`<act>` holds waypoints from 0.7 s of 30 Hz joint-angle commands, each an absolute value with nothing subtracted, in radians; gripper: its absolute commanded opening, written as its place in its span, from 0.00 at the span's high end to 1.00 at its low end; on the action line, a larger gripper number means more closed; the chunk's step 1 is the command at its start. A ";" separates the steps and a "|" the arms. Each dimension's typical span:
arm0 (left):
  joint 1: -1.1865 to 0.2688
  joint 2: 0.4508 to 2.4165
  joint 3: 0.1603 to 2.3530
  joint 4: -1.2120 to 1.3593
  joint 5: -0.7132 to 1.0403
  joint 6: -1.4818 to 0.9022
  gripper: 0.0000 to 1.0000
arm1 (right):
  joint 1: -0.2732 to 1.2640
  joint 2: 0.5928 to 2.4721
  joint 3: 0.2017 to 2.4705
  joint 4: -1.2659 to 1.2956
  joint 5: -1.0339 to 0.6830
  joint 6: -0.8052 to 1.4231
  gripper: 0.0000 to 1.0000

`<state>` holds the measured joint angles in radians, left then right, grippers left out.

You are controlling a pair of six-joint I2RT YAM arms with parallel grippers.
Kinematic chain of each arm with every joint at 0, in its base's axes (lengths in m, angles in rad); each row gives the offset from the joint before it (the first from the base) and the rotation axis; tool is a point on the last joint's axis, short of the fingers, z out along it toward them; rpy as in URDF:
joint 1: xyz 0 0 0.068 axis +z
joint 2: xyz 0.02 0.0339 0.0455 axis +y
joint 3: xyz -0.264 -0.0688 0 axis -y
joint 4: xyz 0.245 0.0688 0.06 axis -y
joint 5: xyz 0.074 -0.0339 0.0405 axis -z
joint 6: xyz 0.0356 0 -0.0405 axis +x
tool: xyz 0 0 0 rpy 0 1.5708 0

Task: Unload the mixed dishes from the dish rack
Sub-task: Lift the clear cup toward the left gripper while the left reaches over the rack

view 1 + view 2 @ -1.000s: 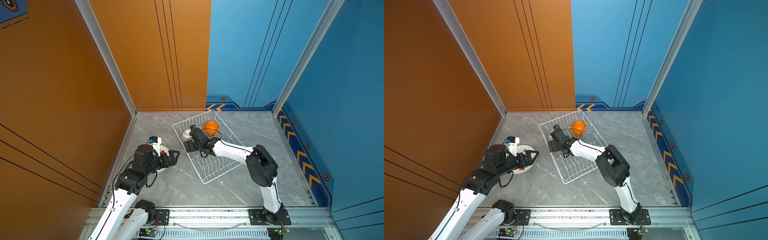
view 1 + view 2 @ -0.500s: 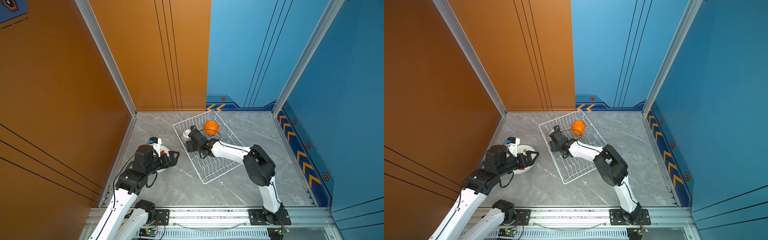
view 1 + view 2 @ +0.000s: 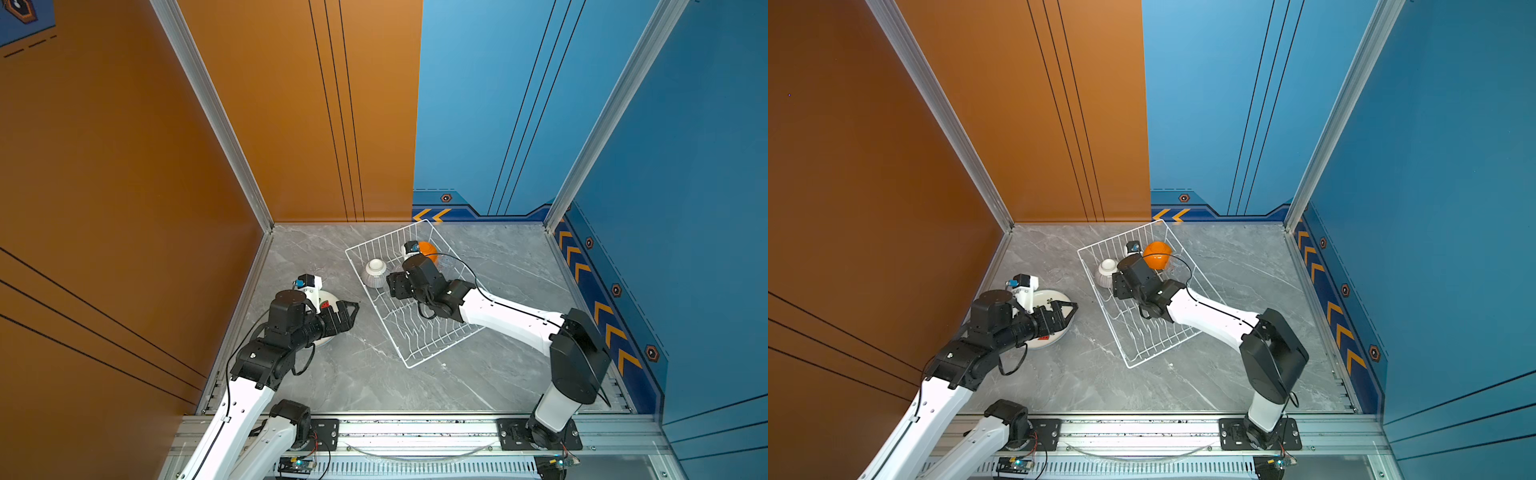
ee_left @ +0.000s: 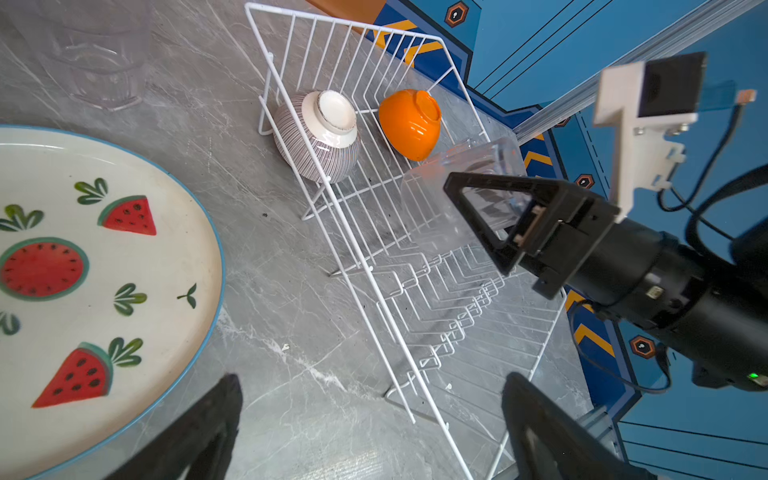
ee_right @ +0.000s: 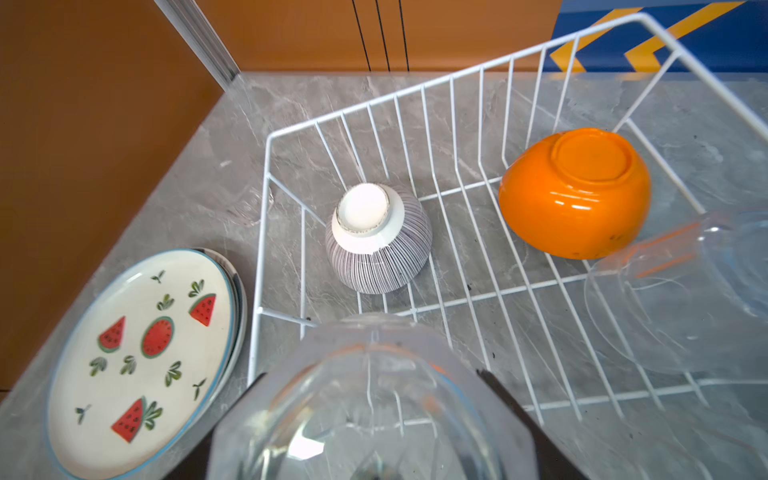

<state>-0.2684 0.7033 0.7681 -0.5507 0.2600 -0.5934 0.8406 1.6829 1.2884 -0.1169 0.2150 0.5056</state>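
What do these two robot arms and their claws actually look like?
The left arm and right arm both mix smooth white shells with chunky black joints, mounted on black plates on a silver rail. Thin black cables loop by the wrists. The left gripper and right gripper each have two black fingers shaped like hollow triangles. A black camera in a white bracket rides each wrist.

The grey table holds a stack of plates just beside the left gripper, the white dish rack ahead of it, and a clear glass nearby.
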 commanded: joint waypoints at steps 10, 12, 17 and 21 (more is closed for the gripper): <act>-0.352 0.657 0.608 -0.162 0.275 -0.696 0.02 | 0.818 1.392 1.108 -0.080 0.150 0.675 0.45; -0.382 0.658 0.568 -0.062 0.264 -0.724 0.02 | 0.815 1.359 1.097 -0.097 0.135 0.690 0.45; -0.440 0.698 0.532 0.070 0.249 -0.721 0.02 | 0.802 1.293 1.078 -0.140 0.124 0.730 0.45; -0.483 0.743 0.511 0.184 0.250 -0.716 0.02 | 0.788 1.243 1.052 -0.141 0.089 0.769 0.44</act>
